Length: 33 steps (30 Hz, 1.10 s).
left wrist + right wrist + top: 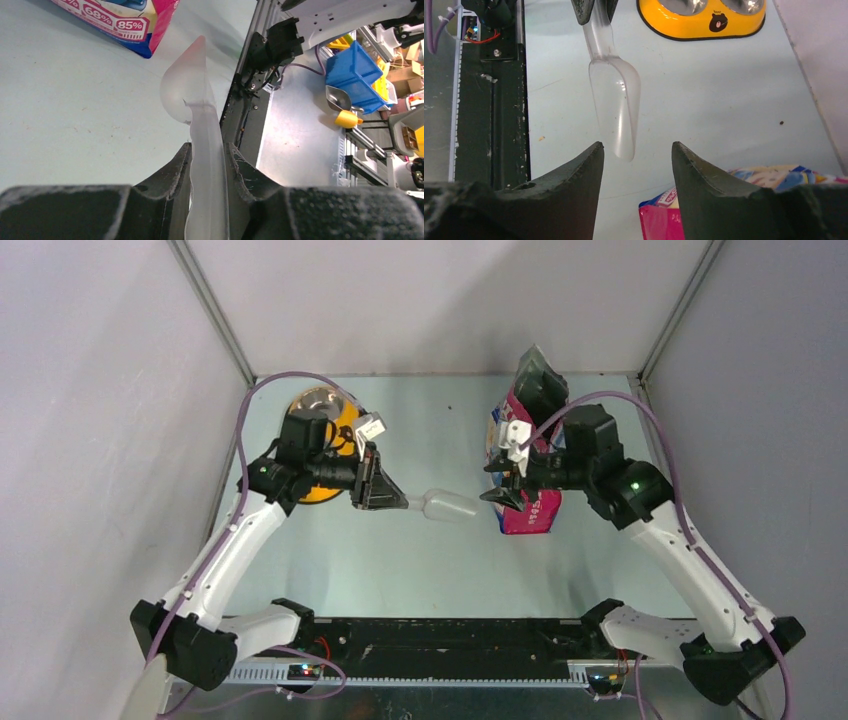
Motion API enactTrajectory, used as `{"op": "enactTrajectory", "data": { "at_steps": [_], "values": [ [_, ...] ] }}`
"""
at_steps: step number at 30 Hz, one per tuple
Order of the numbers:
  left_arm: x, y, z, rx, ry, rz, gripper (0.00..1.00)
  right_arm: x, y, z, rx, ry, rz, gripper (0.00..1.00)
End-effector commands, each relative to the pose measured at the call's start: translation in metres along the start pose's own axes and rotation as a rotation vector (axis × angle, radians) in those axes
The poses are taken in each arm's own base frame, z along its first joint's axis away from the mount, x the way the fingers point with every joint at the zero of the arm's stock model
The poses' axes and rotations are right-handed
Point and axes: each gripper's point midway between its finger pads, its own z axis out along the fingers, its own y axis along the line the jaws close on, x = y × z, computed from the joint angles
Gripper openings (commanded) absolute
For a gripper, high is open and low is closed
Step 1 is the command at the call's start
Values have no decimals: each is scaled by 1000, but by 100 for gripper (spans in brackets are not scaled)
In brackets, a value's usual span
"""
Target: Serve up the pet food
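My left gripper [402,502] [207,146] is shut on the handle of a clear plastic scoop [448,505] [187,85] [616,100]. It holds the scoop high over the table with the bowl end pointing right. The scoop looks empty. My right gripper [497,497] [636,145] stands open just past the scoop's tip with nothing between its fingers. It hovers by the near end of the pink-blue bag [535,512] [120,20] [664,220]. A yellow double bowl [345,422] [704,22] sits at the far left behind my left arm. The pet food is hidden.
A black rail [450,635] runs along the near table edge between the arm bases. Grey walls close the table at the back and both sides. One dark crumb [781,122] lies on the table. A blue bin [350,75] stands off the table.
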Motion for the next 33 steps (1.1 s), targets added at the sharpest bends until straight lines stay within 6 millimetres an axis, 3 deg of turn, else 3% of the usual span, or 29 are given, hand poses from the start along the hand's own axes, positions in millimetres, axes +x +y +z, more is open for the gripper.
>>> {"op": "enactTrajectory", "data": {
  "at_steps": [1, 8, 11, 15, 18, 20, 21, 24, 27, 33],
  "values": [
    [-21, -26, -4, 95, -39, 54, 0, -16, -9, 16, 5, 12, -105, 54],
    [-42, -49, -5, 199, -85, 13, 0, -21, 13, 41, -108, -4, -94, 49],
    [-49, -56, -6, 237, -103, -2, 0, -19, 17, 49, -128, -3, -89, 41],
    [-61, -65, -7, 282, -127, -55, 0, -20, 14, 57, -107, 1, -90, 25],
    [-72, -68, -7, 298, -155, -46, 0, -21, 5, 61, -56, -4, -70, 1],
    [-81, -63, -6, 275, -182, -73, 20, -18, -4, 62, -12, 1, -26, 0],
    [-89, -56, -5, 233, -211, -101, 40, -16, -11, 61, 19, 4, 30, 0],
    [-106, -34, -5, 150, -300, -183, 61, -17, -29, 57, 94, -17, 134, 0],
    [-120, -21, -5, 138, -365, -296, 64, -14, -40, 52, 136, -23, 191, 0],
    [-121, -14, -1, 140, -363, -346, 64, -9, -45, 47, 181, -11, 224, 0]
  ]
}}
